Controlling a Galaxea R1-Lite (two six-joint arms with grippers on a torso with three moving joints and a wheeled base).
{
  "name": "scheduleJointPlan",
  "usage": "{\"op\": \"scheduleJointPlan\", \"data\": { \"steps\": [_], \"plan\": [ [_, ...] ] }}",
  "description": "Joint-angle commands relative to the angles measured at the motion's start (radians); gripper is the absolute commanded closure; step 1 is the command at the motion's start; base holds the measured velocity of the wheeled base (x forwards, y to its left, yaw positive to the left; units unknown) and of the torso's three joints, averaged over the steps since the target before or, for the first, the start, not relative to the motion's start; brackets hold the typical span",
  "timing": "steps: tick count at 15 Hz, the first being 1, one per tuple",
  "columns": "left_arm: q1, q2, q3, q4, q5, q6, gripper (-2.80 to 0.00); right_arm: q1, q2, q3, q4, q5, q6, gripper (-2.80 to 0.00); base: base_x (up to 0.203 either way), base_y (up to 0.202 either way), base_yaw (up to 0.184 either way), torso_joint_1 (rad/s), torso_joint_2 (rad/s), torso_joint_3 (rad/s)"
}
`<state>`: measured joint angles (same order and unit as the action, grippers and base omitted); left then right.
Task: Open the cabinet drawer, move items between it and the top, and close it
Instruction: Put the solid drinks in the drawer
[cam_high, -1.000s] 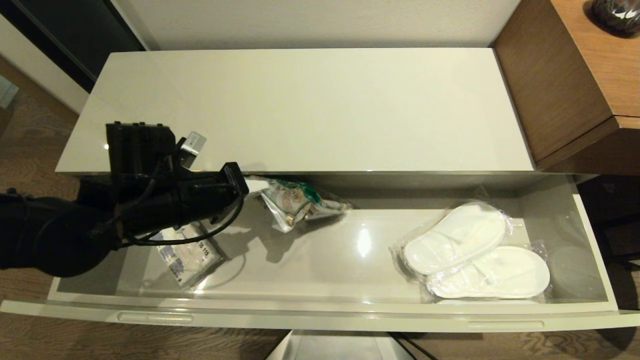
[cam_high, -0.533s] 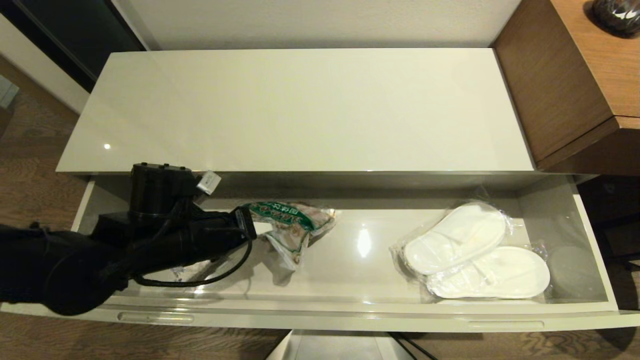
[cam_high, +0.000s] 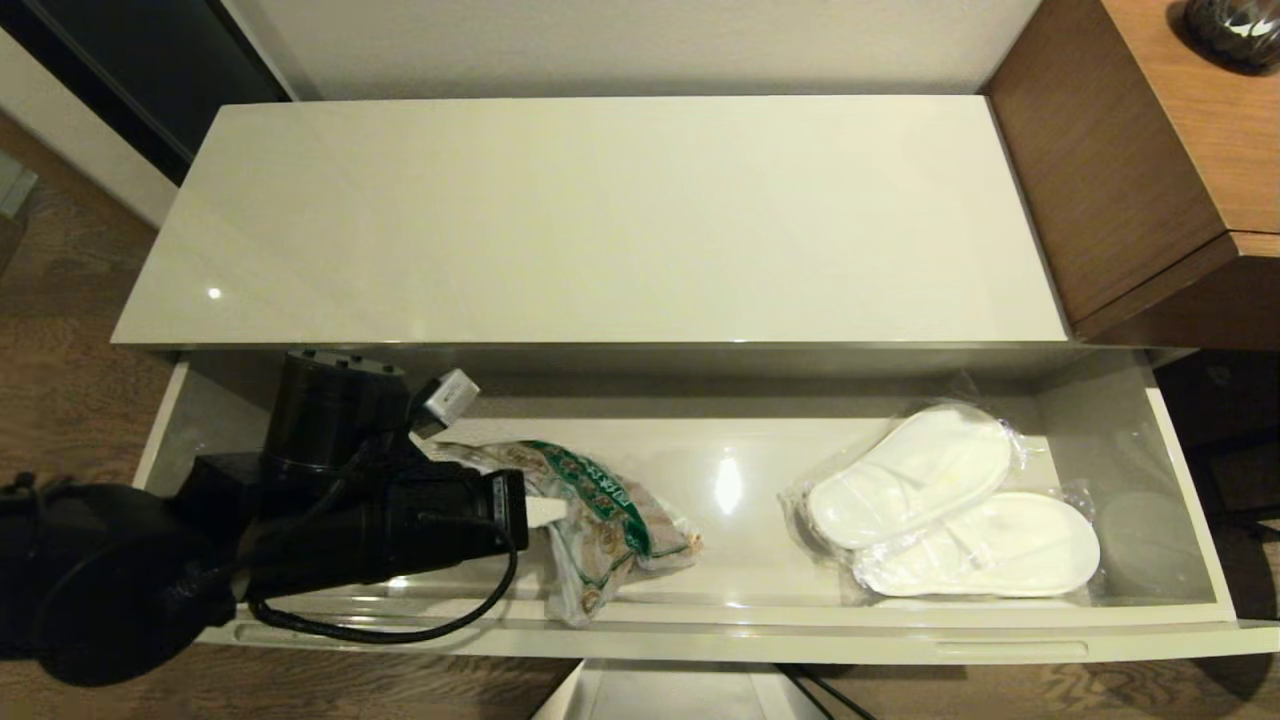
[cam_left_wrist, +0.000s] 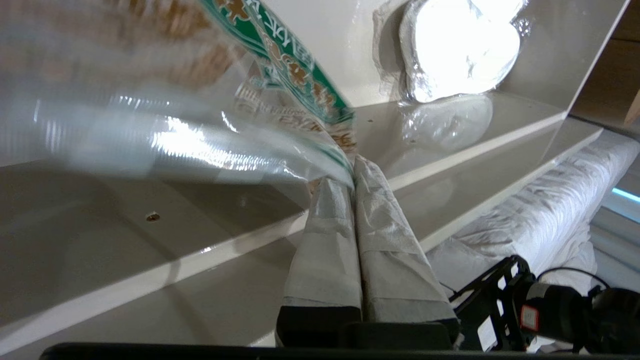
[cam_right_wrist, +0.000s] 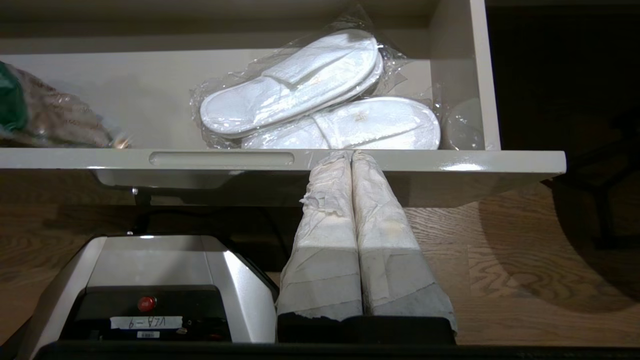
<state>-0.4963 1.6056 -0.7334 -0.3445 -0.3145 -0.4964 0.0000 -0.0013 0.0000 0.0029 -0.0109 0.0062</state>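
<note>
The cabinet drawer (cam_high: 800, 640) stands pulled out below the cream-white top (cam_high: 600, 220), which is bare. My left gripper (cam_high: 545, 512) reaches into the drawer's left half and is shut on the edge of the clear bag of brown pieces with a green band (cam_high: 605, 515). The bag hangs from the fingertips over the drawer floor near the front rim. In the left wrist view the left gripper (cam_left_wrist: 352, 167) pinches the bag (cam_left_wrist: 280, 60) at its seam. My right gripper (cam_right_wrist: 351, 156) is parked shut and empty, low in front of the drawer's front rim (cam_right_wrist: 425, 161).
Two pairs of white slippers in plastic (cam_high: 950, 500) lie in the drawer's right half. A brown wooden cabinet (cam_high: 1130, 170) stands to the right of the top. The robot's base (cam_right_wrist: 150, 280) sits under the drawer front, on the wood floor.
My left arm has come down and toward the drawer's front, carrying the bag from under the top's edge to near the front rim. The white packet at the drawer's left is now hidden behind the arm.
</note>
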Motion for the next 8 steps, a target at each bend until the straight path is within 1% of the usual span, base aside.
{"op": "scheduleJointPlan", "data": {
  "steps": [1, 4, 8],
  "plan": [
    [-0.002, -0.041, 0.044, -0.002, -0.004, 0.001, 0.0, 0.0, -0.013, 0.003, 0.0, 0.0, 0.0, 0.0, 0.0, 0.0, 0.0, 0.0, 0.0, 0.0],
    [-0.001, -0.035, 0.063, -0.001, -0.006, -0.001, 0.0, 0.0, -0.013, 0.003, 0.0, 0.0, 0.0, 0.0, 0.0, 0.0, 0.0, 0.0, 0.0, 0.0],
    [0.001, -0.011, 0.049, -0.005, -0.002, 0.001, 0.0, 0.0, -0.013, 0.003, 0.0, 0.0, 0.0, 0.0, 0.0, 0.0, 0.0, 0.0, 0.0, 0.0]
  ]
}}
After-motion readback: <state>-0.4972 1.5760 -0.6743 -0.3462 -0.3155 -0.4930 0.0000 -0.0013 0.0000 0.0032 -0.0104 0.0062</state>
